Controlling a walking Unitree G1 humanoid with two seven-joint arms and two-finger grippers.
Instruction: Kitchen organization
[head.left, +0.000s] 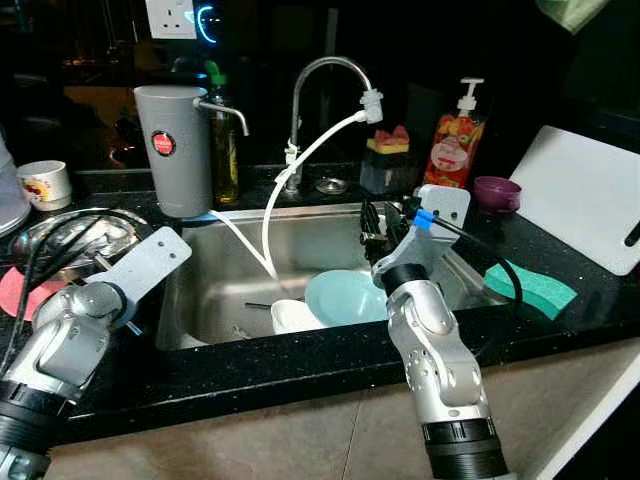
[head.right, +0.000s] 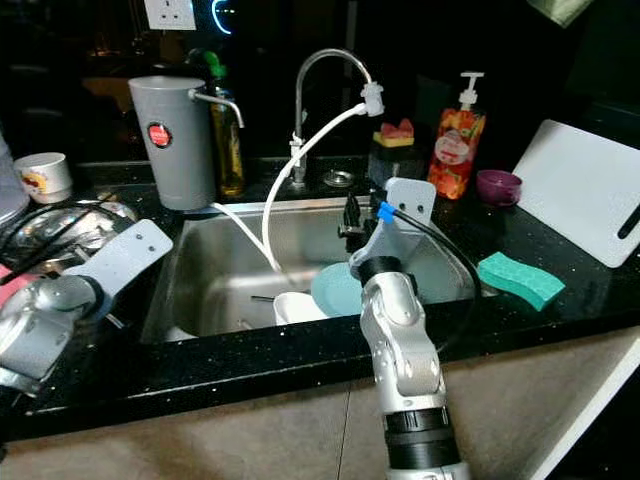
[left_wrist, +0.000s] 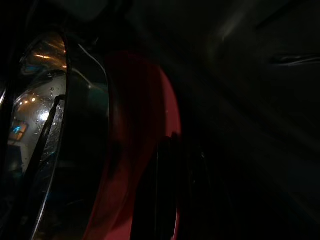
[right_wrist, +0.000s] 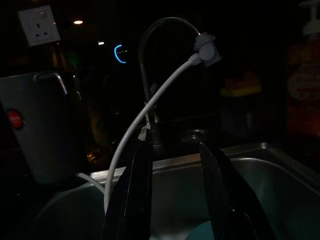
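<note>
Dim room; black speckled countertop (head.left: 300, 365), wall socket (head.left: 170, 17), beige cabinet front (head.left: 250, 440).

The two head views look forward and down from above the black counter edge onto the stainless steel sink basin (head.left: 230, 270) and the curved chrome tap (head.right: 325, 70) behind it, both sharing almost the same scene, slightly offset sideways. The right wrist view sits low over the basin, close in, facing the same tap and the grey cylindrical water filter (right_wrist: 40, 130) along its two black fingers (right_wrist: 135, 195). The left wrist view, very dark, presses close to a red round mat (left_wrist: 135, 150) beside a shiny metal bowl (left_wrist: 35, 110).
</note>
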